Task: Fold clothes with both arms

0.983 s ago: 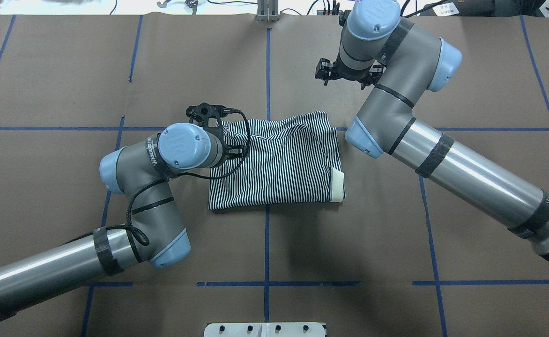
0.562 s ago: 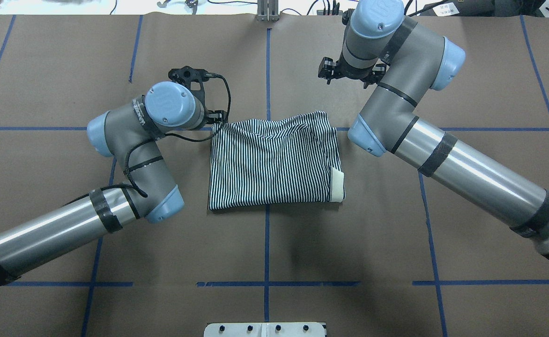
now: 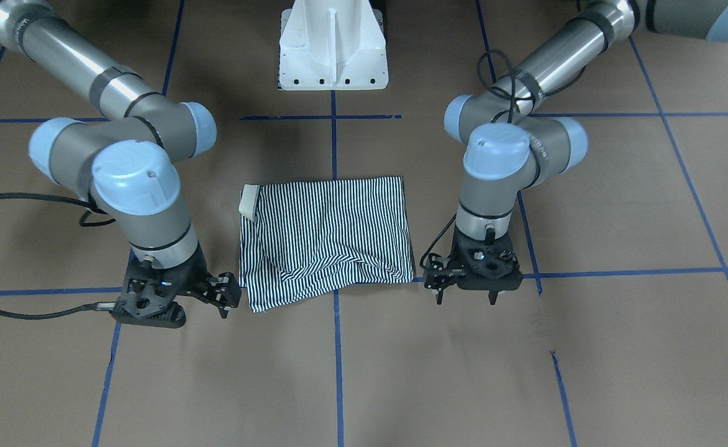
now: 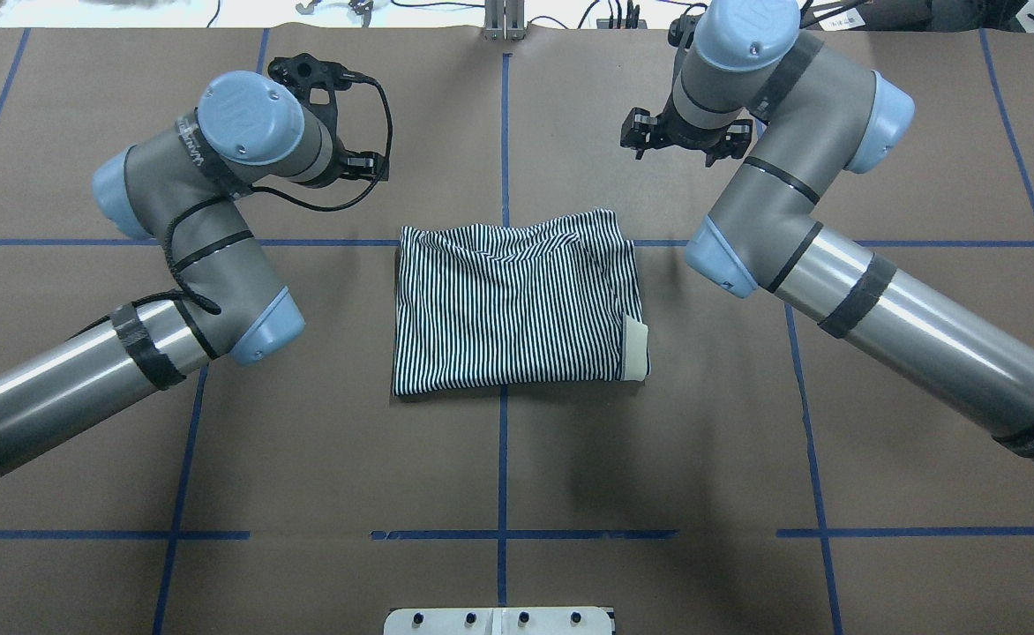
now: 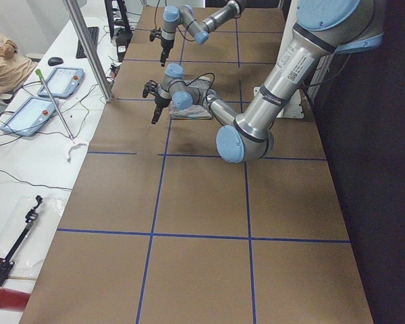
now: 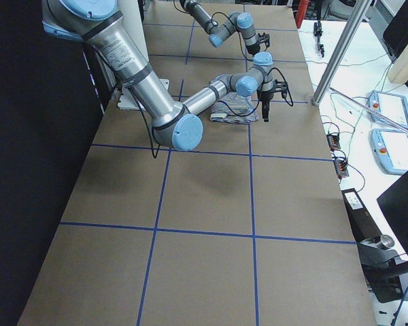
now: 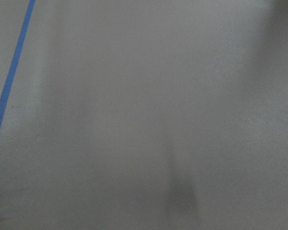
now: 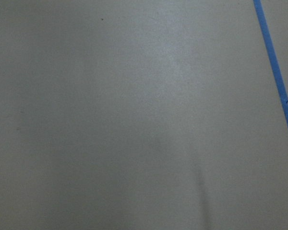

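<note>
Two wide-open, empty grippers: the left gripper (image 3: pixel 466 298) has pulled off the polo shirt (image 4: pixel 517 309) toward the overhead view's upper left, while the right gripper (image 4: pixel 674 150) has drifted further to the upper right. The shirt lies folded at frame centre, so the folding looks finished.

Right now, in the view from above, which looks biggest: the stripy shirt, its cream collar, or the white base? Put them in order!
1. Stripy shirt, by far the largest.
2. White base, though the picture's edge cuts it off.
3. Cream collar, just a small flap showing.
</note>
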